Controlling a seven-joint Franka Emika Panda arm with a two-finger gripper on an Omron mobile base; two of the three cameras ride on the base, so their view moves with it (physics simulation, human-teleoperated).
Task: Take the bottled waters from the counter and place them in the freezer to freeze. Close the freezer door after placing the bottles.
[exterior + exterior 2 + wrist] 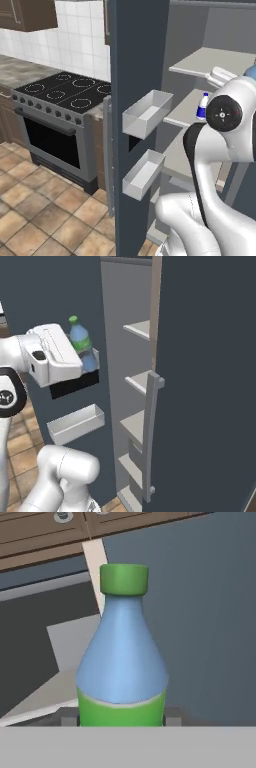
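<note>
Closest to the hand camera stands the blue bottle (122, 657), upright, with a green cap and a green band round its middle; the gripper (121, 721) has its two small dark finger tips pressed against that band on either side, shut on the bottle round its middle. In the right base view the same bottle (81, 345) rides in the white hand, level with the upper door bin, just inside the open freezer (131, 406). The freezer door (134, 100) stands wide open on the left, its two pale grey bins facing inward, the lower bin (144, 174) holding nothing that can be seen.

A second, shorter white bottle (202, 106) with a dark-blue label already stands on a middle shelf, near its front edge, partly hidden by the arm's elbow.

Judging by its look, the held bottle is light, thin-walled plastic, smooth and likely to slip if squeezed at the tapering shoulder; the straight banded section, where the tips sit now, is the sensible place to hold it. It should stand well on a flat shelf.

No brand or lettering can be read on either bottle; the white one's label is too small to make out.
</note>
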